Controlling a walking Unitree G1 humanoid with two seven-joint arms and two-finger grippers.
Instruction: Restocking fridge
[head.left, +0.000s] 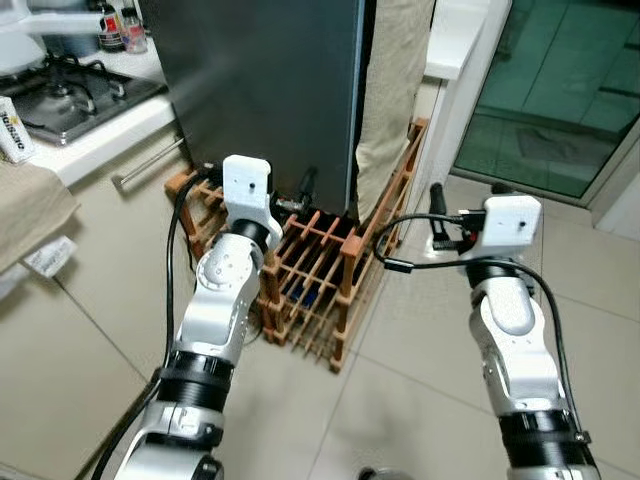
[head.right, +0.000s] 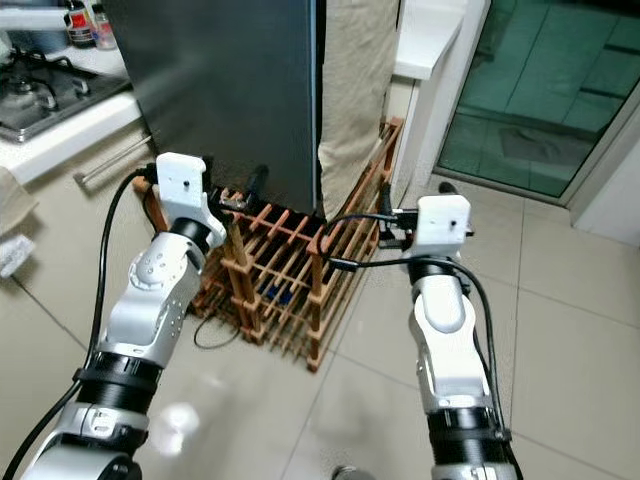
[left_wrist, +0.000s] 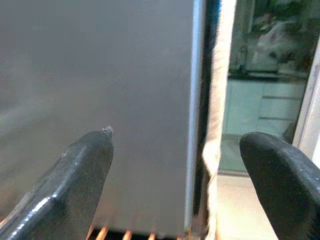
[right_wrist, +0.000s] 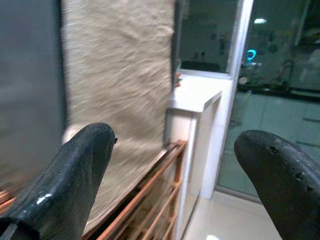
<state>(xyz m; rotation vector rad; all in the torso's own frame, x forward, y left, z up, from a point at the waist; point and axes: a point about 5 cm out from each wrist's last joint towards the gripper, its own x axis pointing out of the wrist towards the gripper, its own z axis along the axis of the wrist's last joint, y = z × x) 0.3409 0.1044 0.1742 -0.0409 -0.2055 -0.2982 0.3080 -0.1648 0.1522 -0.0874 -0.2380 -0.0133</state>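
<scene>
A tall fridge (head.left: 265, 95) with a dark grey, matte door is seen upright and shut (a slim metallic edge runs down its right side). It is set directly behind a low wooden rack, with a beige cloth hung just beside it.

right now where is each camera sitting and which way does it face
Left and right eye views: on the head, looking down at the fridge, wooden rack and tiled floor; both silver arms show.
Left wrist view: on the left arm, facing the fridge door; left gripper open.
Right wrist view: on the right arm, facing the beige cloth and rack; right gripper open.
Shared: all views catch the fridge and cloth.
</scene>
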